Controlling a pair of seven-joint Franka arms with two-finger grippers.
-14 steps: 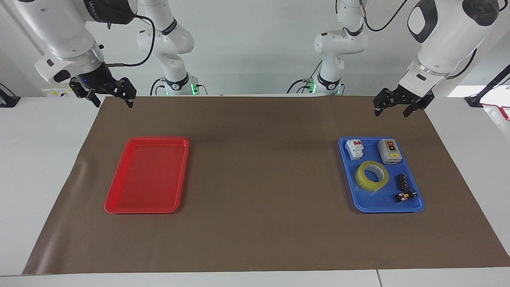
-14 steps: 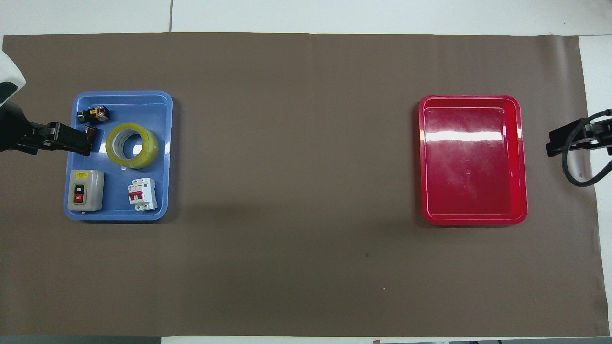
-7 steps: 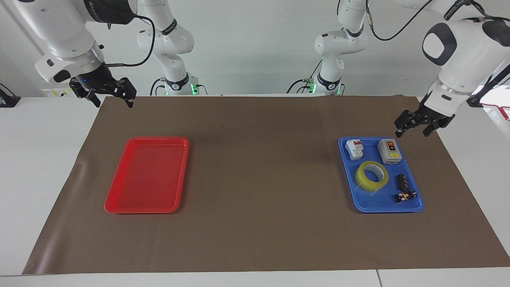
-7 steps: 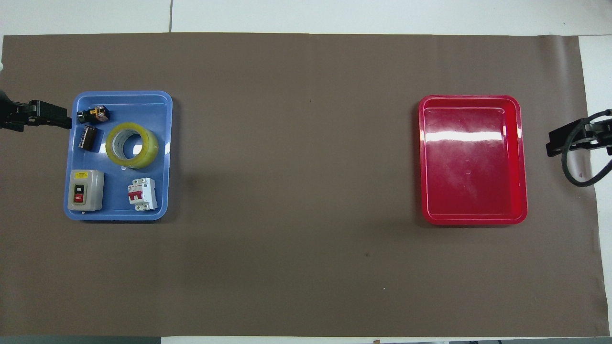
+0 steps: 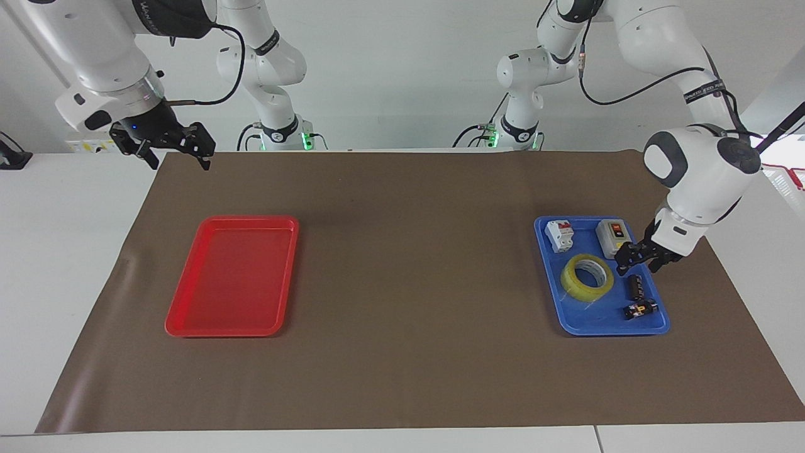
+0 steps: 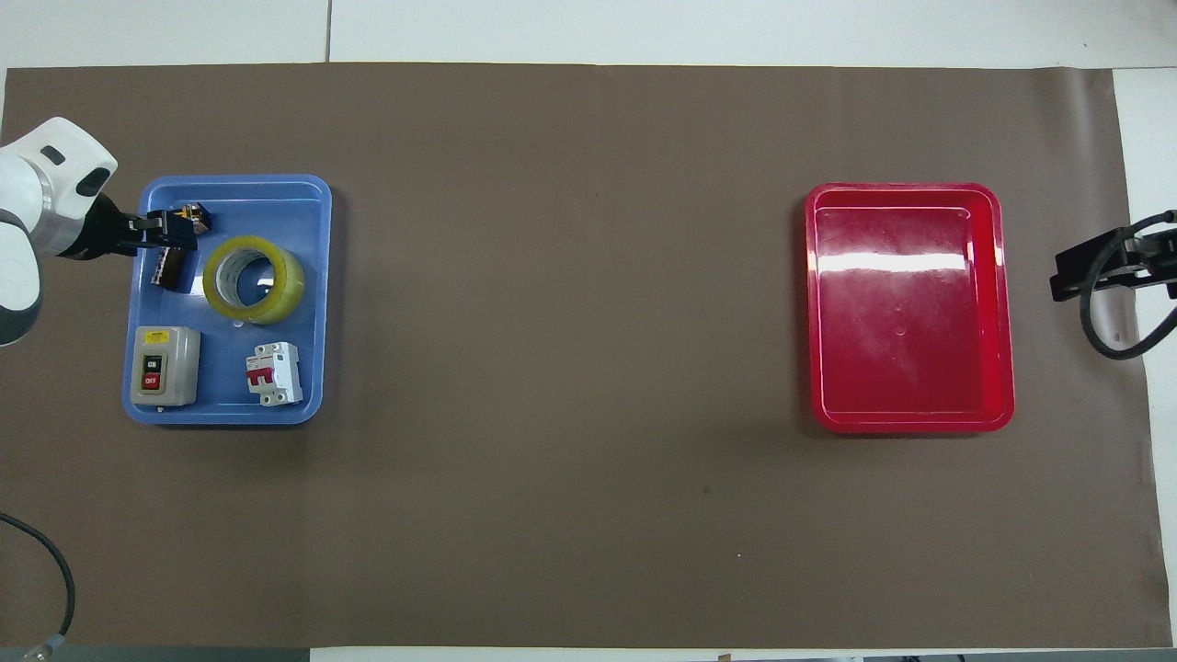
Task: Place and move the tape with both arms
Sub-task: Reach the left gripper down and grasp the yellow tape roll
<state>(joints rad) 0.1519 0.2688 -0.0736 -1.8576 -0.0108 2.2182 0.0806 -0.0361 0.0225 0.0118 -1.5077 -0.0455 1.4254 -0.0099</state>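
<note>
The yellow tape roll (image 5: 587,277) lies flat in the blue tray (image 5: 591,316) at the left arm's end of the table; it also shows in the overhead view (image 6: 254,279). My left gripper (image 5: 638,264) is open and low over the tray, beside the tape, above a black cylinder (image 5: 636,286). In the overhead view the left gripper (image 6: 170,241) is over the tray's edge (image 6: 221,368). My right gripper (image 5: 179,158) is open and empty, raised over the mat's side edge, about midway along it, at the right arm's end; it also shows in the overhead view (image 6: 1071,276).
The blue tray also holds a grey switch box (image 5: 613,238), a white circuit breaker (image 5: 559,234) and a small black and yellow part (image 5: 639,309). An empty red tray (image 5: 233,277) lies toward the right arm's end. Two small white arms (image 5: 277,75) stand at the table's robot end.
My left arm has swung down and away from the robots, from high above the tray's edge to low over the blue tray beside the tape. The right arm has not moved.
</note>
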